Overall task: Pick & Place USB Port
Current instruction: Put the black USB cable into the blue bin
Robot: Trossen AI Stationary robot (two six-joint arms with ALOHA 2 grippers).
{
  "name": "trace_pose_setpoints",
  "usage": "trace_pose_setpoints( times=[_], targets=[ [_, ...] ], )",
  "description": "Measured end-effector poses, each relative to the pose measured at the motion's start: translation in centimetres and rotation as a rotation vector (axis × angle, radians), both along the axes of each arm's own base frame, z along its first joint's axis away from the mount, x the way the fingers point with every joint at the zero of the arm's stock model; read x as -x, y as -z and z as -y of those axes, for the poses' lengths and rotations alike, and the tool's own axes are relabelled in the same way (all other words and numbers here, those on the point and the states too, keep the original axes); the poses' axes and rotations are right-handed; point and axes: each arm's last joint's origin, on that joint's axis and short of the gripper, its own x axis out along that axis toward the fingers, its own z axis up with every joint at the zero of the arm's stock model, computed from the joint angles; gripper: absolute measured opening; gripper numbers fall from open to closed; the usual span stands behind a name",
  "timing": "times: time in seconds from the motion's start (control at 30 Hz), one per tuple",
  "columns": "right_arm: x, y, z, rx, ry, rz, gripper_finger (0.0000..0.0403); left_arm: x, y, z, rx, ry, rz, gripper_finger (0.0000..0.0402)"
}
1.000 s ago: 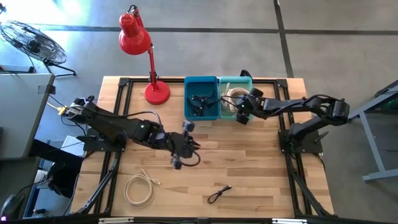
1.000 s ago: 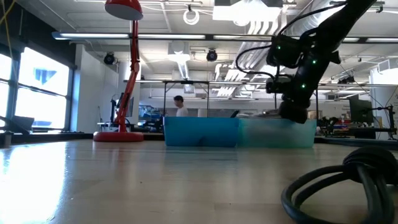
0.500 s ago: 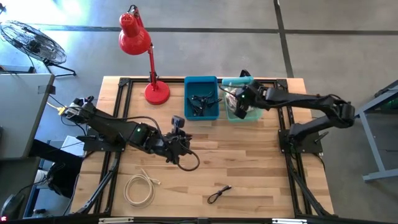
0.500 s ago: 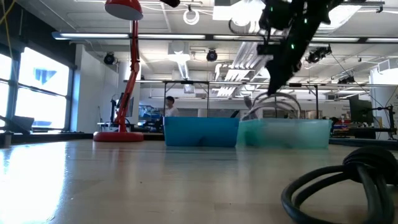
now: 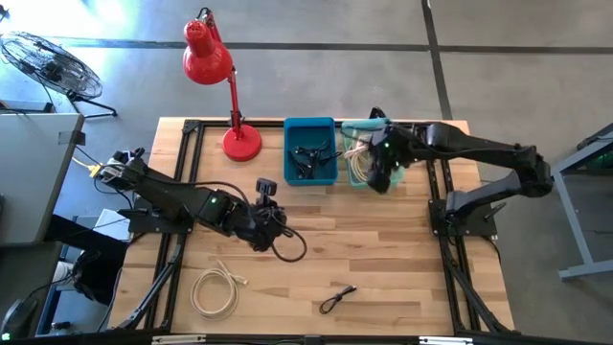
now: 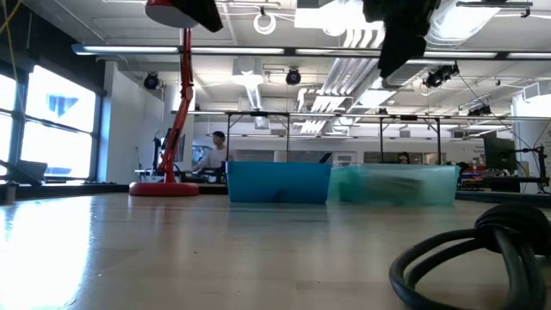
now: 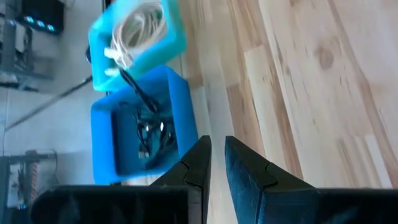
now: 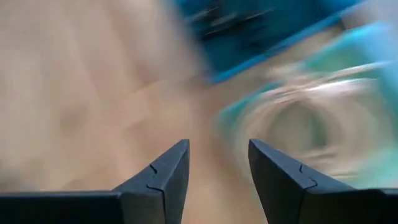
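A blue bin [image 5: 309, 153] with black cables stands at the table's far edge, and a teal bin [image 5: 362, 153] with a white cable coil [image 7: 134, 28] stands beside it. My right gripper [image 8: 214, 165] hangs open and empty high above the teal bin's near side [image 5: 378, 174]. My left gripper [image 7: 216, 158] is raised over the table's middle left [image 5: 268, 213]. It slants down toward the bins, fingers shut to a thin slit with nothing showing between them. A white cable coil [image 5: 215, 290] and a small black cable [image 5: 337, 297] lie flat near the front edge.
A red desk lamp [image 5: 225, 91] stands at the far left of the bins. A black cord [image 5: 289, 249] loops beside my left wrist; I cannot tell whether it belongs to the arm. The small black cable [image 6: 469, 258] fills the low view's near right.
My right gripper has risen up and sideways out of the teal bin and tipped. White cable loops that stood above the bin's rim half a second ago have sunk back inside. My left gripper has turned and drifted a little toward the table's left.
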Motion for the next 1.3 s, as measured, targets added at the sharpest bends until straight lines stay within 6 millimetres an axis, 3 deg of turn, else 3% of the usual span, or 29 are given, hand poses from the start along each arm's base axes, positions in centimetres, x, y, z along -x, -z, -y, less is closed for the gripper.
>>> trace_pose_setpoints(
  times=[0.17, 0.3, 0.53, 0.7, 0.83, 1.0, 1.3],
  targets=[
    [-0.6, 1.0, -3.8, -0.345, -0.274, 0.028, 0.0156, 0.6, 0.4, -0.2, 0.018, -0.040, -0.051, 0.0044],
    [-1.4, 2.6, -7.8, -0.433, -0.472, 0.060, 0.0148, 1.0, 0.5, 0.2, 0.018, -0.044, -0.065, 0.0044],
    [-2.3, 5.6, -14.4, -0.334, -0.841, 0.260, 0.0139, 1.6, 0.5, 1.8, 0.019, 0.006, -0.063, 0.0044],
    [-2.7, 7.2, -17.9, -0.148, -0.961, 0.356, 0.0138, 1.7, 0.4, 2.4, 0.029, 0.026, -0.043, 0.0044],
    [-3.2, 8.5, -20.3, -0.008, -1.028, 0.296, 0.0138, 1.4, 0.3, 2.5, 0.044, 0.023, -0.011, 0.0044],
    [-5.0, 8.9, -22.4, 0.097, -1.059, 0.156, 0.0138, 1.3, 0.2, 2.4, 0.008, 0.001, 0.017, 0.0044],
    [-8.3, 9.4, -24.6, 0.070, -1.089, -0.164, 0.0138, 1.3, 0.1, 2.4, -0.006, -0.008, 0.028, 0.0044]
  ],
)
